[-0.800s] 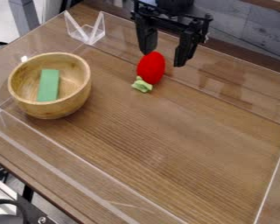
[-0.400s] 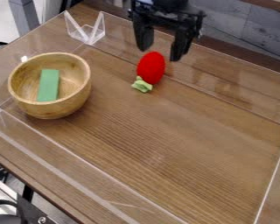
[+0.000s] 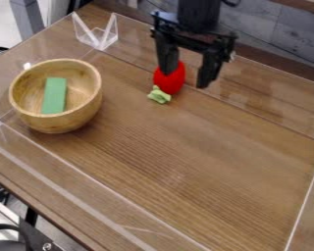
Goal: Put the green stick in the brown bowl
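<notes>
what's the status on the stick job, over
Hand open, empty, pointing down over the red strawberry toy. Green stick lies inside the brown bowl. Nothing blocking the bowl.

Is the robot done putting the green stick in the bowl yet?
It looks done: the green stick lies flat inside the brown bowl. The gripper holds nothing; its jaws are open and it hangs over the red strawberry toy, away from the bowl. Nothing seems left for this job.
</notes>
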Controlling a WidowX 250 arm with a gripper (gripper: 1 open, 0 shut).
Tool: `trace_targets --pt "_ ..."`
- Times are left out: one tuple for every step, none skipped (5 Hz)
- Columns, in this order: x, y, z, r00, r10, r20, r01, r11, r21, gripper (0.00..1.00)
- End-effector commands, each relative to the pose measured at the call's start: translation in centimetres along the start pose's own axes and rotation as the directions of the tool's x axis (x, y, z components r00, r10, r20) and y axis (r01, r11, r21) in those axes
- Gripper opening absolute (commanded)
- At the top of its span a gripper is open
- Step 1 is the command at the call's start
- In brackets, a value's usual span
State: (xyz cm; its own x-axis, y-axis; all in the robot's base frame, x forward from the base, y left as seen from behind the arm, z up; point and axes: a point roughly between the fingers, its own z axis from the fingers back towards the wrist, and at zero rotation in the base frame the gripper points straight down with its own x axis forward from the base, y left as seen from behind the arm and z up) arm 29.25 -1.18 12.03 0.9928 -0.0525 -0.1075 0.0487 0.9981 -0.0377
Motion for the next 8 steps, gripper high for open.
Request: trace_targets --pt "0.8 0.7 2.6 0.995 0.051 0.081 -0.051 0.999 -0.005 1.0" --pt "1.3 1.6 2.5 0.989 0.11 0.094 -0.11 0.994 -0.001 1.0" --pt "1.8 1.9 1.9 0.992 0.08 0.095 -0.082 0.997 0.009 1.0" --pt "2.5 1.9 1.6 0.993 0.055 0.103 -0.057 0.998 0.012 1.0" --pt "2.1 1.9 2.0 0.993 0.045 0.107 -0.047 0.999 0.017 1.0" --pt "1.8 1.9 2.5 0.993 0.037 0.111 -0.039 0.999 0.021 1.0" --pt "1.4 1.8 3.2 0.993 0.003 0.115 -0.006 1.0 0.028 1.0" --pt "1.1 1.5 3.3 0.994 -0.032 0.103 0.028 0.999 0.036 1.0"
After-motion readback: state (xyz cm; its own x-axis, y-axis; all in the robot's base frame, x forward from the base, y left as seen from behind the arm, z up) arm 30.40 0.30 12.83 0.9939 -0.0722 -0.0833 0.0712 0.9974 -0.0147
